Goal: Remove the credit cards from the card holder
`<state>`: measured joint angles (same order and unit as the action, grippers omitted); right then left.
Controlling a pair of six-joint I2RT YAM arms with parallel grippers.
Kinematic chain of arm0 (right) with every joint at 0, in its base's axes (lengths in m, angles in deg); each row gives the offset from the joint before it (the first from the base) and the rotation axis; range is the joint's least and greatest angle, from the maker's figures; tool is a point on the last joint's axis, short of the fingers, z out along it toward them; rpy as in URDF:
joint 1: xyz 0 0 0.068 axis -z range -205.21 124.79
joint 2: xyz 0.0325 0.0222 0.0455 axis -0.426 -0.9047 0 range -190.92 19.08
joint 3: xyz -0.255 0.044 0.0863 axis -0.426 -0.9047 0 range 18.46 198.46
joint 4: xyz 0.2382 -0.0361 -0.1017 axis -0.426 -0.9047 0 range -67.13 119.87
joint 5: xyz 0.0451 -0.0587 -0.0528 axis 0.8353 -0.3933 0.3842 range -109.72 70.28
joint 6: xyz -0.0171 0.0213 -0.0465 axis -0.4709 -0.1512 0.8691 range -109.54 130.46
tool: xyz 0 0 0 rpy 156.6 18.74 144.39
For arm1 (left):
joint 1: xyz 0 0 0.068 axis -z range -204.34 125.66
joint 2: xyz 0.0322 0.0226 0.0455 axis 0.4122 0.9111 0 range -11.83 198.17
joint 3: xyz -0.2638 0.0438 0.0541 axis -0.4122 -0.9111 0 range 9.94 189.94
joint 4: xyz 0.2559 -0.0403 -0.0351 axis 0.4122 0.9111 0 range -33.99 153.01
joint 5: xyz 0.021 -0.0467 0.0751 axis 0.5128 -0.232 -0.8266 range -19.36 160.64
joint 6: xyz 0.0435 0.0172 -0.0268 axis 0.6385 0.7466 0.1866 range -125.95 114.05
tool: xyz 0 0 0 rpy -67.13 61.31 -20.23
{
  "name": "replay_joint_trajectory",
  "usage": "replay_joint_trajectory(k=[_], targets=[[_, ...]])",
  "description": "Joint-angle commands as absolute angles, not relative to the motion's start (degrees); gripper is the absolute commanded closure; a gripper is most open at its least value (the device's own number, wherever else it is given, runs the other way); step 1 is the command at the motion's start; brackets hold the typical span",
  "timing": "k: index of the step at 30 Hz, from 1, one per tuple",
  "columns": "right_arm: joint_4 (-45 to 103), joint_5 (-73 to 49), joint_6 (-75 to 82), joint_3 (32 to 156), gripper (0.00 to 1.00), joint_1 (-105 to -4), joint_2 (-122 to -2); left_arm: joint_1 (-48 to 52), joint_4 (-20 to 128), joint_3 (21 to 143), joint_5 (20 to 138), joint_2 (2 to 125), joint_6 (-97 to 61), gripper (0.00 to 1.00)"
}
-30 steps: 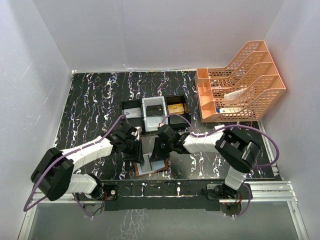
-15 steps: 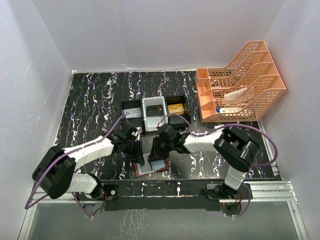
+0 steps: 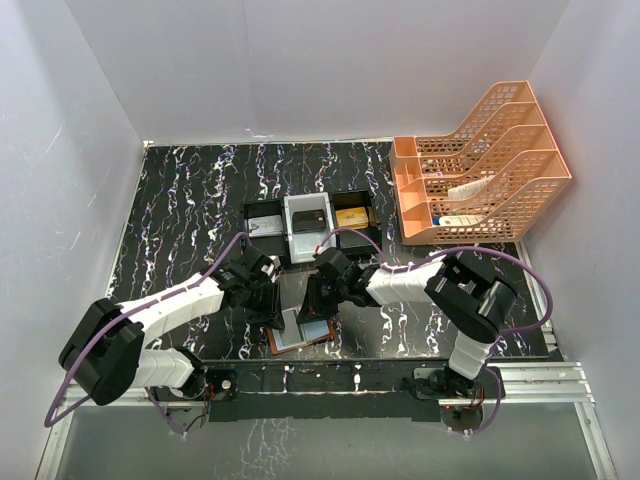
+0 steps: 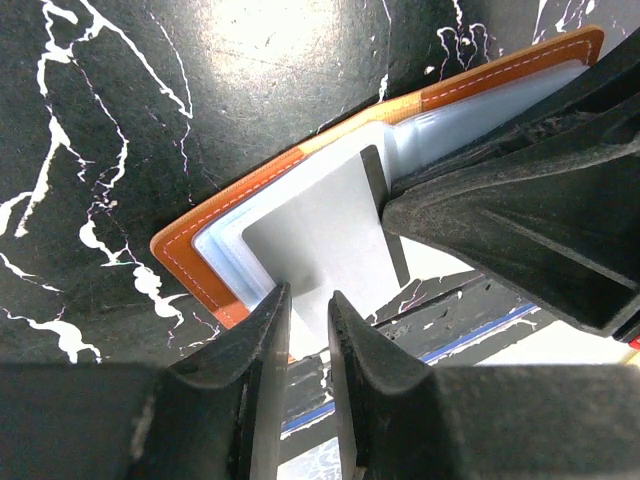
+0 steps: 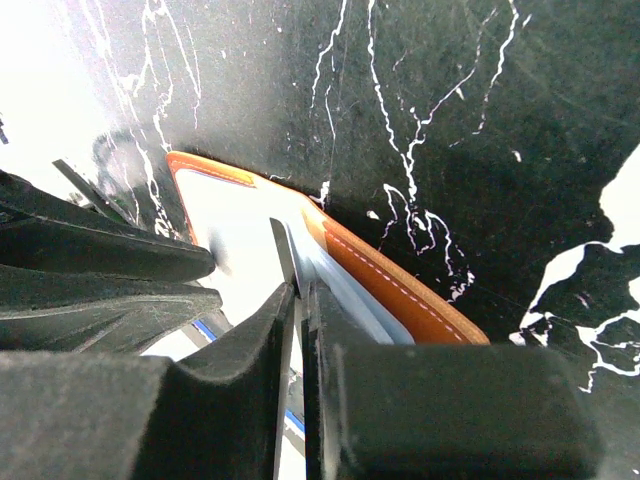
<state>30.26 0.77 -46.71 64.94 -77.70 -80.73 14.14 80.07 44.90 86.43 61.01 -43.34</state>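
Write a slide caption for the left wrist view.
Left pincer, jaws nearly closed, meets a credit card protruding from the open card holder; the right pincer crowds alongside.

Card holder (image 3: pixel 298 338) partly covered from above; credit card (image 4: pixel 320 225) lower edge lost inside left tool (image 4: pixel 310 300).

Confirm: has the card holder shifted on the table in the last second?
No. In the top view the card holder keeps the same spot and angle, on the near side of the fixed compartment tray.
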Motion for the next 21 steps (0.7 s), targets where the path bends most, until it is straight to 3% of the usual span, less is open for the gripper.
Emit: replay_joint_trajectory(k=[1, 13, 21], targets=[[28.45, -2.40, -46.03, 64.78, 0.91, -77.71, -82.32, 14.37, 80.38, 45.04, 87.40, 59.88, -44.16, 0.79], [35.01, 3.65, -45.97, 63.65, 0.76, -77.70, -83.71, 14.32, 78.98, 41.20, 85.85, 61.89, -46.07, 0.84], [31.51, 0.46, -46.20, 63.99, 0.87, -77.68, -83.30, 14.33, 81.39, 43.22, 84.51, 58.94, -46.07, 0.83]])
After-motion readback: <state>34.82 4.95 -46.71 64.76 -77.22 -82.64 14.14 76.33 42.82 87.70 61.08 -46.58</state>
